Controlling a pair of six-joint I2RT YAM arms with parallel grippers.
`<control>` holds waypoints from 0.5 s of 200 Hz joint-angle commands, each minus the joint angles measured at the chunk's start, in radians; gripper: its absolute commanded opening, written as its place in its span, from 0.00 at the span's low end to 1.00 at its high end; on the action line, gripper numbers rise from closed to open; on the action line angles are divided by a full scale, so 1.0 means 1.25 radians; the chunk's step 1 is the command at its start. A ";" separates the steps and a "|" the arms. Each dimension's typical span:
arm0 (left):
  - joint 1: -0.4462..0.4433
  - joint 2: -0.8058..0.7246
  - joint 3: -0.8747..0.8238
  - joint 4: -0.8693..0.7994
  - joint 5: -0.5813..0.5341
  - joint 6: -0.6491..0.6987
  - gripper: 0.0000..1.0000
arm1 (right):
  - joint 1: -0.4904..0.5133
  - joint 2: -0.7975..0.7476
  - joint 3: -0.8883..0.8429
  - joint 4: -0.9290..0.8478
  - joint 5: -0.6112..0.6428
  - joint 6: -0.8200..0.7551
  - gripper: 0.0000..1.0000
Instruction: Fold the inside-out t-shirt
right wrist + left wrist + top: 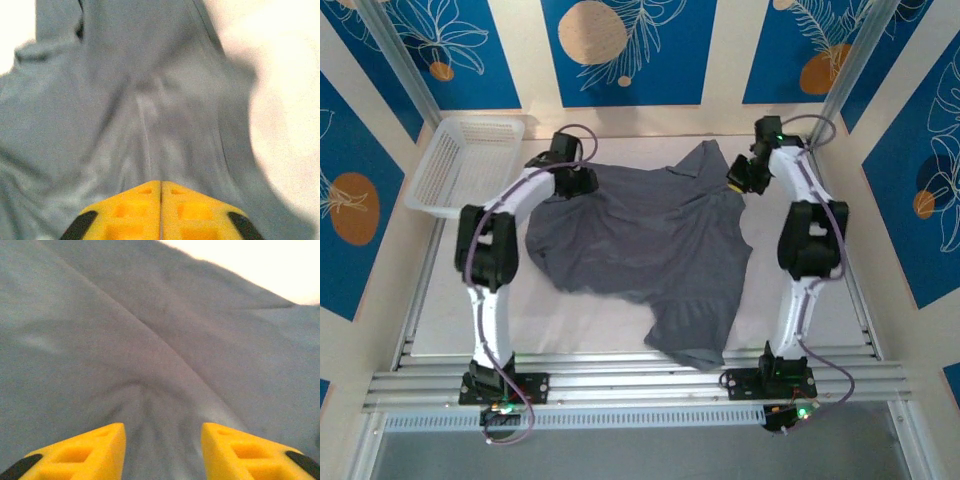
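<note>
The inside-out t-shirt [640, 235] is lying rumpled just right of the basket [438, 170]. The right gripper [161, 183] is hovering shut above the cloth at the edge farthest from the basket. The left gripper [162, 432] is hovering partly open above the edge near the basket, probably needing a firm pinch before both start pulling flat.

2 arms [490, 250] forward with raised elbows, left hand [162, 432] parted, right hand [161, 184] pinched together.

On the table [570, 320] the t-shirt [640, 240] lies centrally, the basket [460, 165] far-left, seemingly apart.
</note>
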 commanded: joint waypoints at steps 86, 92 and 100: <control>-0.046 -0.276 -0.394 -0.084 0.061 -0.073 0.47 | 0.050 -0.431 -0.708 0.069 -0.109 0.243 0.62; -0.049 -0.263 -0.395 -0.090 0.053 -0.082 0.48 | 0.049 -0.418 -0.714 0.086 -0.102 0.244 0.60; -0.052 -0.244 -0.398 -0.089 0.051 -0.091 0.48 | 0.048 -0.405 -0.719 0.108 -0.091 0.239 0.53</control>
